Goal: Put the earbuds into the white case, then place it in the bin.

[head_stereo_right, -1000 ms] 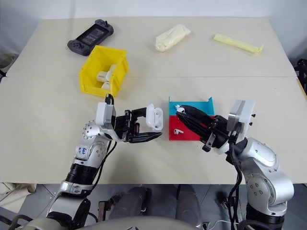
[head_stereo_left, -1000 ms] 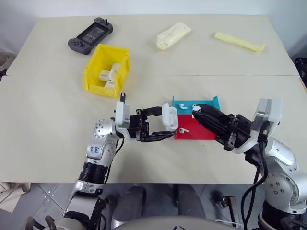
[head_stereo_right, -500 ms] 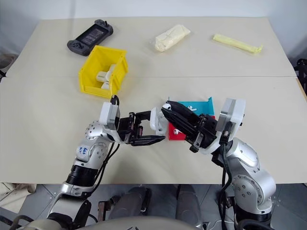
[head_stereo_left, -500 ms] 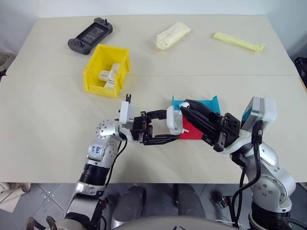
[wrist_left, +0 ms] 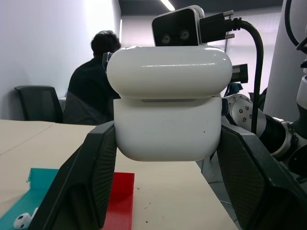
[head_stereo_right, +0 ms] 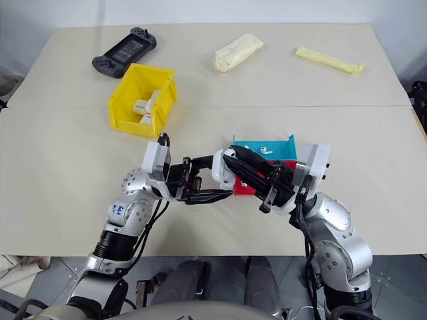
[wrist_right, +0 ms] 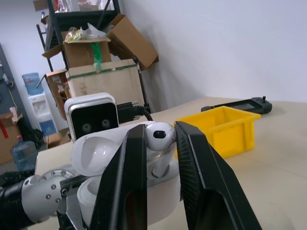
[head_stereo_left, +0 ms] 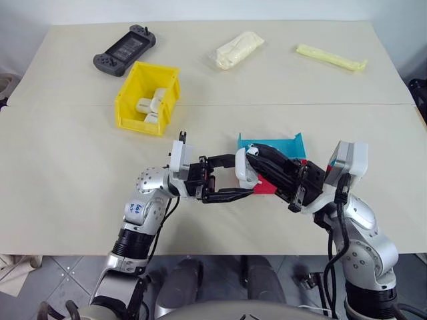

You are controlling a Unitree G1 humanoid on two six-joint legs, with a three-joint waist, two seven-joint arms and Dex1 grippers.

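Here, left pincer [head_stereo_left: 235,179] clenched around white case [wrist_left: 168,122], right pincer [wrist_right: 158,148] pinching earbud [wrist_right: 159,135].

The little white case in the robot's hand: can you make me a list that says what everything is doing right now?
left gripper: shut on the small glossy white charging case, lid flipped open
right gripper: shut on a tiny white earbud, stem down over the case
bright yellow plastic bin: on the table, white cases already inside
shallow cyan tray: two earbuds lying in it

White case [wrist_left: 168,112], yellow bin [head_stereo_left: 148,99], cyan tray [head_stereo_left: 280,144]
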